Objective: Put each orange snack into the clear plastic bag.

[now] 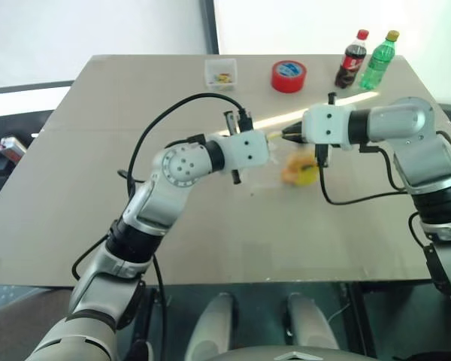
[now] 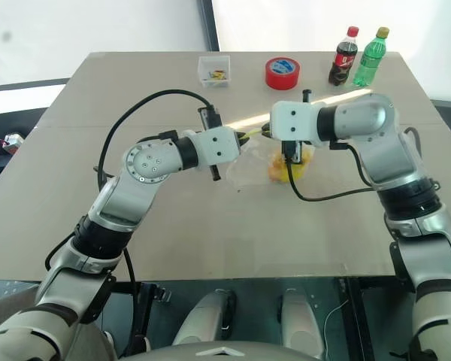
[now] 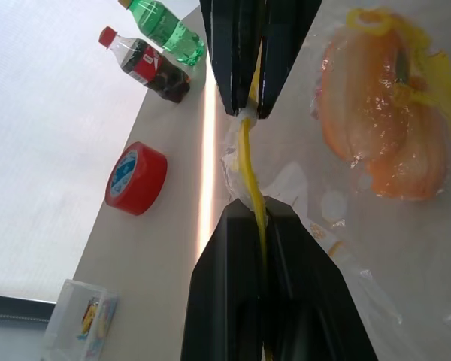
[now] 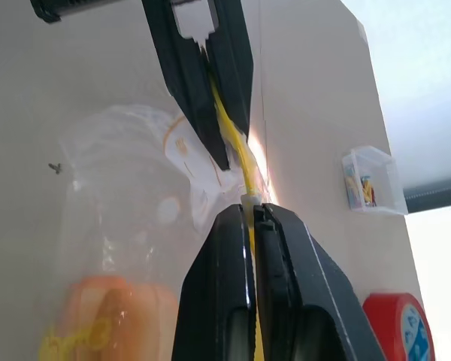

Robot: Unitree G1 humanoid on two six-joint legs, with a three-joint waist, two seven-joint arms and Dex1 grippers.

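Orange snacks (image 3: 383, 120) blur behind crinkled clear plastic bag (image 4: 135, 173).

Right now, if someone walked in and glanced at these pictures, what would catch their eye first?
Probably the two grippers meeting over the middle of the table: the left gripper and the right gripper are both shut on the yellow strip of the clear plastic bag, held between them. Next, the orange snacks glowing inside the bag, then the red tape roll and two bottles at the far edge.
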